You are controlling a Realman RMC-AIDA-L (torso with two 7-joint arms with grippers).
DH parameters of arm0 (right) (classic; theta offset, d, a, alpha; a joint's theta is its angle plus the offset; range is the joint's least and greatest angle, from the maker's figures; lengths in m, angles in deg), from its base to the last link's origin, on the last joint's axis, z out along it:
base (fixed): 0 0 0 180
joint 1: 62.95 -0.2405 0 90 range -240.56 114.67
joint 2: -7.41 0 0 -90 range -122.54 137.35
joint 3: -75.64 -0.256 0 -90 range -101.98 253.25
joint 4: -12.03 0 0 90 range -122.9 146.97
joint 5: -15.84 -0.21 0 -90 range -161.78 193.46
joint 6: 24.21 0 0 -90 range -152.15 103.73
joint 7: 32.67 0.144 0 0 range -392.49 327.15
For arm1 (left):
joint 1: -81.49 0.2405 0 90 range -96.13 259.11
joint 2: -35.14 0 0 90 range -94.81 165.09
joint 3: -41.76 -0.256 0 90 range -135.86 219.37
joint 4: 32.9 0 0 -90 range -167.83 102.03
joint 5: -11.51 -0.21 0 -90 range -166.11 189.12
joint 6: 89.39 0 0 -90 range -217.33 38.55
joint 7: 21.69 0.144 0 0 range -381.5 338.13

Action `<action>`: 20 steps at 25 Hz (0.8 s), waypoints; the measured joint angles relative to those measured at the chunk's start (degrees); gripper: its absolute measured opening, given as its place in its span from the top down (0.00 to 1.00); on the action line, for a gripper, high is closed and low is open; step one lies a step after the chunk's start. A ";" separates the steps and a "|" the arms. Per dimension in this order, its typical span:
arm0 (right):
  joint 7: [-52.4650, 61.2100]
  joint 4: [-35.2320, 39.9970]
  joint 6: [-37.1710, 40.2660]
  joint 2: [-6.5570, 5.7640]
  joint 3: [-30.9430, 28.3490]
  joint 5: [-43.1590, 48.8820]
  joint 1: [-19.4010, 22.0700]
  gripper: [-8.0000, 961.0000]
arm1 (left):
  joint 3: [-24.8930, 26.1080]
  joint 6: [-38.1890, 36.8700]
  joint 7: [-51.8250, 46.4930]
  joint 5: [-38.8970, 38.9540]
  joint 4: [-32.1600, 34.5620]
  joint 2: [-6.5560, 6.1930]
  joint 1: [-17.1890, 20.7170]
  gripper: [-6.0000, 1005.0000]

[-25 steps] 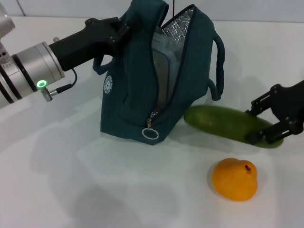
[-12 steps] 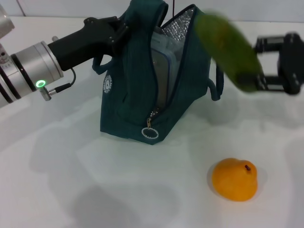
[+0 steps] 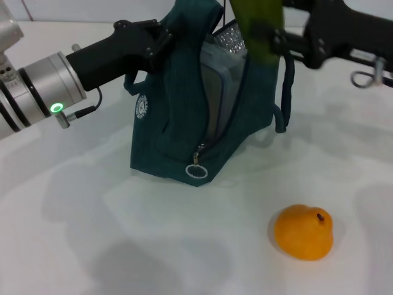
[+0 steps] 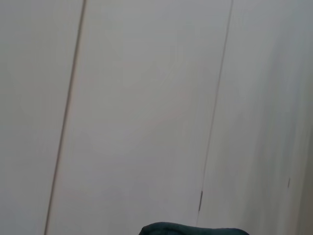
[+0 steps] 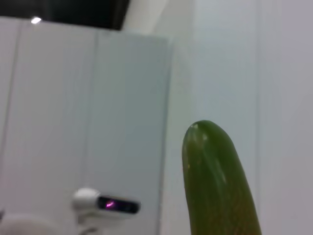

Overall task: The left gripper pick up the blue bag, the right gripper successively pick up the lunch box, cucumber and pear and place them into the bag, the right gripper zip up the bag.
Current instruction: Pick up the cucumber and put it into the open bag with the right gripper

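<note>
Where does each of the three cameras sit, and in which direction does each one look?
Head view: high on the robot, looking down at the table; shows left claw holding the blue bag, right claw holding the cucumber, plus the pear.
Left wrist view: faces a pale panelled wall; only a bag edge, no claw.
Right wrist view: faces wall panels; cucumber tip, no claw.
Shared: bag, cucumber.

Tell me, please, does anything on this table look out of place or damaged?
Nothing stands out. The blue bag stands open, held by the left end effector; the right end effector holds the cucumber above it; the pear looks intact.
</note>
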 joint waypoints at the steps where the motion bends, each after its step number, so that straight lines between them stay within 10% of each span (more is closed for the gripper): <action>1: -0.07 1.36 -1.57 0.00 -0.03 -0.93 0.01 0.41 | -0.05 -0.11 0.15 0.00 0.00 0.03 0.00 0.95; 15: 18.57 5.35 -5.25 -2.99 0.12 6.54 -2.71 0.41 | -0.13 -2.90 2.25 0.05 -0.26 0.16 0.32 0.95; 20: 18.70 5.15 -6.92 -2.16 0.11 8.10 -2.91 0.40 | -0.13 -3.00 2.34 0.06 -0.07 0.02 0.36 0.95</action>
